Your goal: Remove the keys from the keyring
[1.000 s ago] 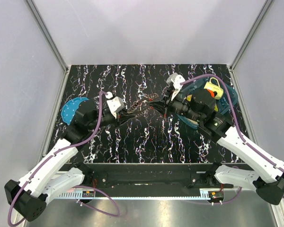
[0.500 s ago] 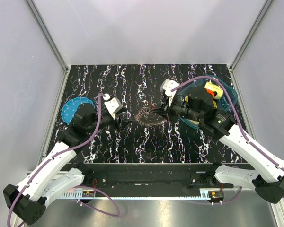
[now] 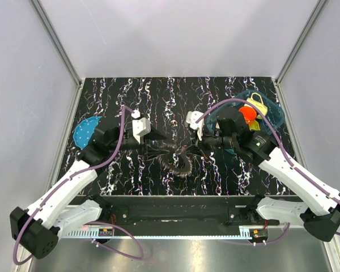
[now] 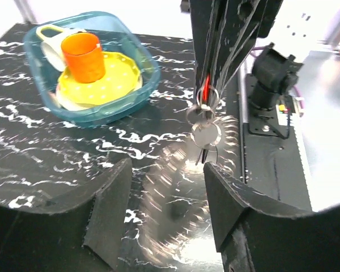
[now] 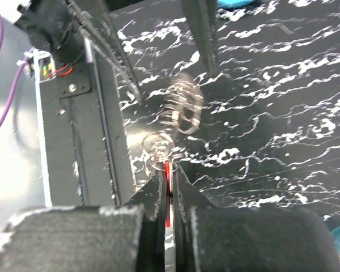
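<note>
Two end effectors face each other over the middle of the table (image 3: pixel 130 96), and only one holds anything. The right end effector (image 5: pixel 169 170) is clenched on the red piece (image 5: pixel 168 192), its fingers pressed flat against it. A couple of small silver loops (image 5: pixel 158 150) hang off that piece, and the keys (image 3: pixel 179 162) dangle beyond them. The left end effector (image 4: pixel 167 167) is released, its fingers spread wide with nothing between them.

In the top view the keys sit at about 7 o'clock from the right end effector's tips and 4 o'clock from the left one, between the two and near both. From the left wrist they hang at 6 o'clock under the right end effector's tips, straight ahead at 12 o'clock from the open gap but not inside it. The bunch is smeared by motion blur, so the keyring threading it cannot be picked out cleanly. I cannot tell whether the lowest keys touch the table.

I see no key lying loose, so none seems to have come off yet. This looks like the presenting step, with one arm holding the bunch up for the other. Next, the left end effector needs the bunch to settle, then a closing grip on a single key or on the keyring. The right must hold firm while that key is worked around the coil.
</note>
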`<control>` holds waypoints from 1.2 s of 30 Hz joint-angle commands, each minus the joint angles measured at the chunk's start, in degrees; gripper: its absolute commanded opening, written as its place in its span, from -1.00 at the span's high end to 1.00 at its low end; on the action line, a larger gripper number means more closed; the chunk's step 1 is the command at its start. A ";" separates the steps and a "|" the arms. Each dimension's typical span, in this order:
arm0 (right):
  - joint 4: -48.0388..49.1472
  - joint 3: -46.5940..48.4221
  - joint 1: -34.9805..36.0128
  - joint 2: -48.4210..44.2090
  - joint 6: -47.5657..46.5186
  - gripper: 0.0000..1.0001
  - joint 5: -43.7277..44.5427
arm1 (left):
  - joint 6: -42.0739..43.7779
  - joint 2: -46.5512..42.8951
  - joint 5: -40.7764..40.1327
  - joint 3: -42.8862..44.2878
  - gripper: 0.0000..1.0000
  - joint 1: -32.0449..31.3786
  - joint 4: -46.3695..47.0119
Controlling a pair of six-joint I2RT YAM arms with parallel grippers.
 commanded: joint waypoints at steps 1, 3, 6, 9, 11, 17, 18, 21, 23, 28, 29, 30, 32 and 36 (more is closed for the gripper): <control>-2.50 3.54 0.01 2.01 0.09 1.00 -7.99 | -4.65 3.21 11.30 3.27 -0.14 -0.35 8.06; -1.45 4.50 0.01 2.63 2.19 1.00 -8.53 | -5.35 2.60 10.69 2.04 -0.14 -0.87 8.93; -1.09 5.82 -0.08 3.59 3.09 1.00 -9.76 | -6.67 0.49 8.85 -1.65 -0.20 -1.32 13.67; -0.13 6.00 0.01 3.60 2.83 1.00 -11.69 | -8.61 -0.57 8.84 -4.20 -0.26 -1.40 18.69; 0.32 6.09 0.01 3.42 1.69 1.00 -12.22 | -8.96 0.04 10.24 -3.94 -0.26 -1.40 19.05; 2.42 4.77 0.01 2.19 -2.79 1.00 -14.34 | -11.93 2.86 12.71 -2.71 -0.26 -1.67 20.62; 2.69 4.95 0.01 2.10 -2.80 1.00 -13.46 | -12.65 3.47 13.14 -2.80 -0.25 -1.67 21.32; 2.16 7.04 -0.08 3.41 -1.22 1.00 -10.03 | -12.13 3.56 13.15 -2.18 -0.23 -1.67 20.20; 1.64 7.84 0.01 3.95 0.70 1.00 -8.71 | -9.68 2.25 11.05 -2.36 -0.22 -1.67 18.26; 1.63 7.76 0.01 4.04 1.68 1.00 -7.39 | -7.56 0.31 7.10 -3.24 -0.25 -2.63 17.21; 1.72 7.76 0.01 3.95 1.94 1.00 -7.39 | -7.29 0.22 6.30 -3.24 -0.26 -2.90 16.77; 1.90 7.67 0.01 3.77 2.12 1.00 -7.56 | -7.12 0.22 5.34 -3.24 -0.26 -3.42 16.50; 2.68 7.50 0.01 3.60 2.65 1.00 -8.26 | -5.10 0.22 2.70 -3.15 -0.27 -3.95 16.06; 3.57 6.71 -0.08 3.59 3.17 1.00 -8.62 | -3.43 0.31 -0.82 -2.89 -0.28 -5.71 16.06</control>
